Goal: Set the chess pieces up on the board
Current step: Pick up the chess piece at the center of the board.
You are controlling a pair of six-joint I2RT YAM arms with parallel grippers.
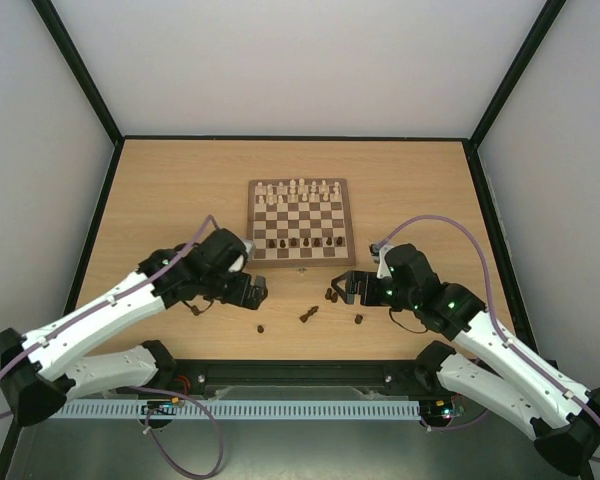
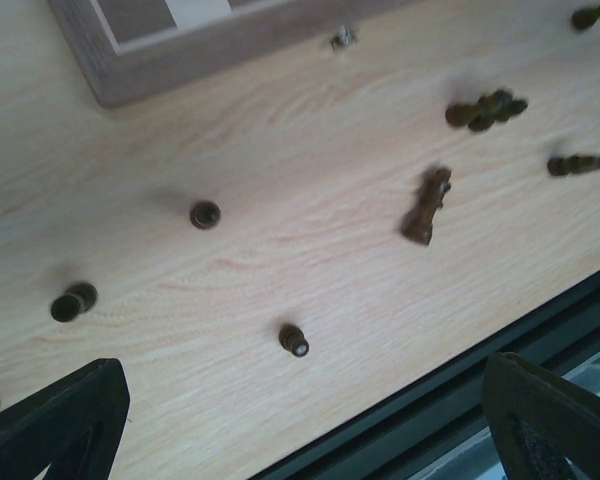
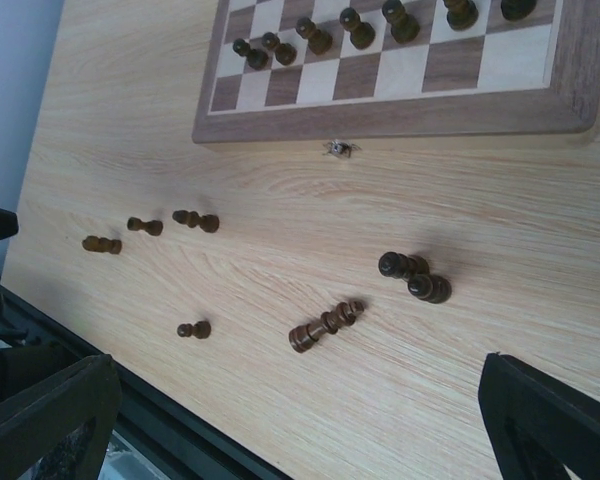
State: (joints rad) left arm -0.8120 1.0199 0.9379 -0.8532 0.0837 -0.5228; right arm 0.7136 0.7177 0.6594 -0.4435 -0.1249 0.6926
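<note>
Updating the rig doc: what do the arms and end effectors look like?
Left arm and right arm: white shells, black joints, each with a looping purple-grey cable. Green lights glow on the right arm. Left end effector and right end effector are black with blocky fingers.

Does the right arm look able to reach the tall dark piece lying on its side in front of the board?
Probably yes. The right gripper is open, and the fallen piece lies on the tabletop just ahead of it with nothing between; two other dark pieces sit apart to one side.
</note>
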